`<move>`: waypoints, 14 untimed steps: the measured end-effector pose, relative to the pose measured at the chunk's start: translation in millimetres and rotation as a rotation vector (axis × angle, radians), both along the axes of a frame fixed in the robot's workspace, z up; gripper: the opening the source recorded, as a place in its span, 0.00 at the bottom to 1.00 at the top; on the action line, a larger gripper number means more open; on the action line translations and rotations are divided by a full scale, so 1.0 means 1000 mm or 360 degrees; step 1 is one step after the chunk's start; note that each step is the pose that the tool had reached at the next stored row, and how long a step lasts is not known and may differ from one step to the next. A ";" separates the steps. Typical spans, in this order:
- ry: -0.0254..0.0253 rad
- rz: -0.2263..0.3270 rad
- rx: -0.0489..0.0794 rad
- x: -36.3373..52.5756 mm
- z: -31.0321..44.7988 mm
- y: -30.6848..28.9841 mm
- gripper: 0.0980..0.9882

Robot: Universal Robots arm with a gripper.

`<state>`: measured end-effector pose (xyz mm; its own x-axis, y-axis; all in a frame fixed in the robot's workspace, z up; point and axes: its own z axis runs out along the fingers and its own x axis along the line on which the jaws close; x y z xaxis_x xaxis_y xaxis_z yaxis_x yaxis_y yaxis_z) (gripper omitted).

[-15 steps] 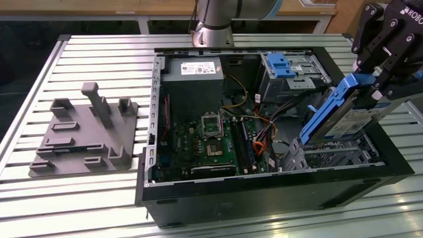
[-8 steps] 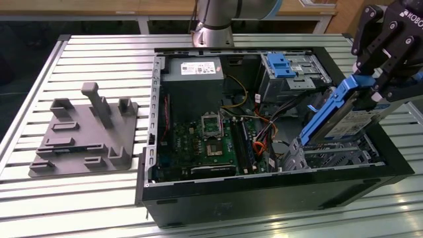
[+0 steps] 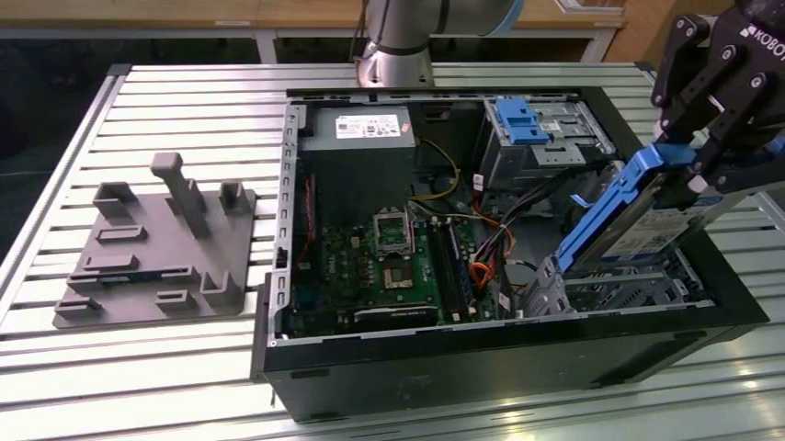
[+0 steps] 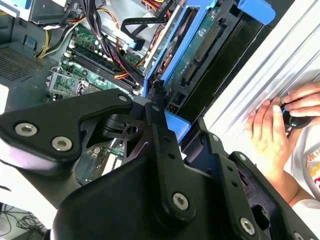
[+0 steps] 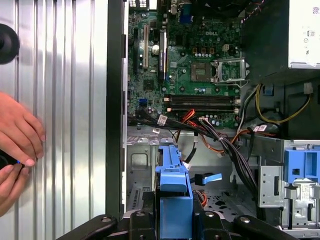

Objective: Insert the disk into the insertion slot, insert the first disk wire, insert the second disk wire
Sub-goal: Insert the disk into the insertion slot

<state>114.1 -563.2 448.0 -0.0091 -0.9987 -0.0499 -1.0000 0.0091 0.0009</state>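
A black robot pincer (image 3: 711, 161) is clamped on the upper end of the flat silver-grey hard drive in its bright blue plastic carrier (image 3: 631, 225). The drive hangs tilted, its long axis slanting steeply, lower end toward the exterior view's left. That end sits at the mouth of the boxy perforated silver drive cage (image 3: 620, 292) just below the pincer, inside the open black computer case (image 3: 491, 358) on the slatted metal tabletop (image 3: 184, 367).
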 end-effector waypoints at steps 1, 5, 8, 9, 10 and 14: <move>0.00000 0.0000 0.0000 0.0000 -0.0005 0.0000 0.30; 0.00000 0.0000 0.0000 0.0001 -0.0025 0.0000 0.30; 0.00000 0.0000 0.0000 0.0002 -0.0039 0.0000 0.30; 0.00000 0.0000 0.0000 0.0002 -0.0045 0.0000 0.30; 0.00001 0.0000 0.0000 0.0002 -0.0050 0.0000 0.30; 0.00015 0.0000 0.0000 0.0002 -0.0072 -0.0002 0.30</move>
<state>114.3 -563.4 440.9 -0.0092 -0.9987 -0.0499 -1.0000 0.0091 0.0019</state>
